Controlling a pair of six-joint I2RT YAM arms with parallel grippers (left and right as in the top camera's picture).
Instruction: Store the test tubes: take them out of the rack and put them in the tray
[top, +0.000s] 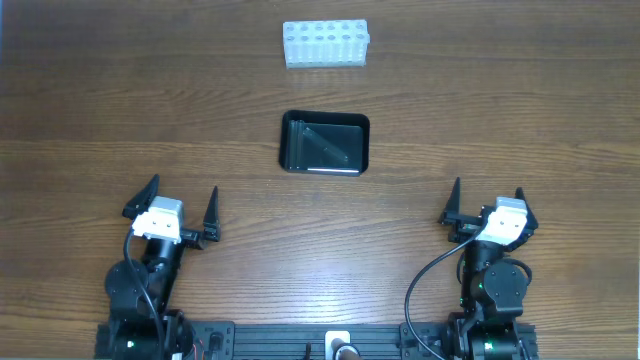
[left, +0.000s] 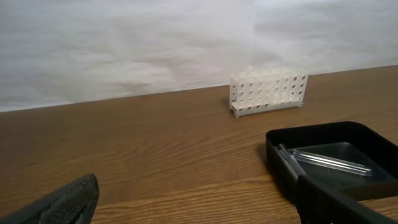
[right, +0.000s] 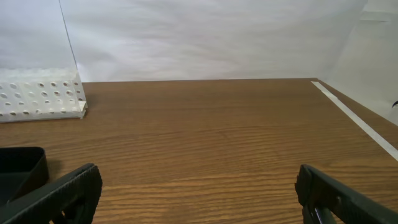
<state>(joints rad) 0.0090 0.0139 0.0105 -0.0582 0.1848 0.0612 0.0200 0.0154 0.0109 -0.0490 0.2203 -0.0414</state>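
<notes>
The white plastic rack with round holes (top: 326, 44) stands at the far side of the brown wooden table (top: 100, 110). The black plastic tray (top: 285, 140) sits nearer, in the middle. Thin clear test tubes (top: 332, 148) lie flat in it. The left gripper (top: 184, 188) and the right gripper (top: 488, 188) are both spread wide and hold nothing. They are well apart from the tray, one on each side.

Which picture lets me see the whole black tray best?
The top view: it looks straight down, so the whole black tray shows, with clear test tubes lying inside. The left wrist view sees it from the side, cut off at the edge. The right wrist view catches just one corner.
</notes>
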